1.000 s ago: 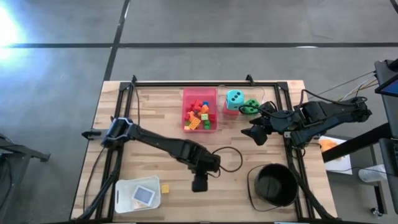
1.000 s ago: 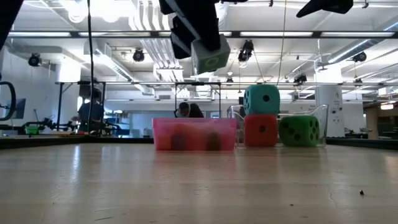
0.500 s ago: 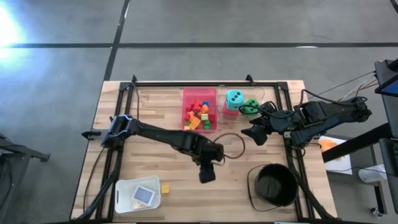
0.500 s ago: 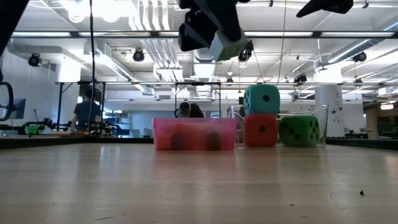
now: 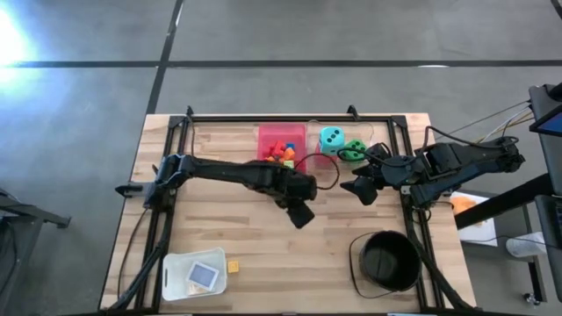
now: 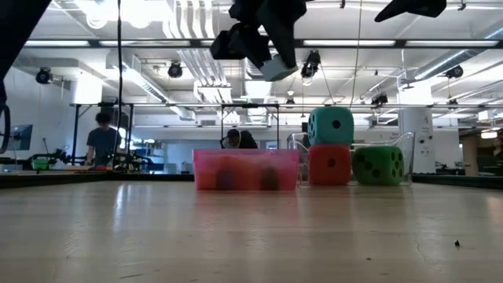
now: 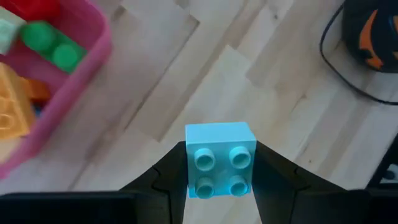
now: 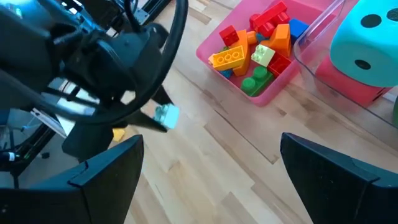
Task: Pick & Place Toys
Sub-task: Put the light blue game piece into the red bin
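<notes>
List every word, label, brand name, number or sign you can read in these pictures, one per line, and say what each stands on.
No readable text in any view.
Dice: the teal die, red die and green die carry only dark dots, no numerals.
Light blue brick in the left pincer: plain studs, any lettering too small to read.
Card in the clear box: too small to read.

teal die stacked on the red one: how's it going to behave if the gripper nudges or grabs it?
The teal die sits atop the red die, so a sideways nudge would probably topple it off. Its flat faces suggest it would tumble and settle rather than roll far. It is wide beside the bricks, so even the open right gripper may barely span it.
</notes>
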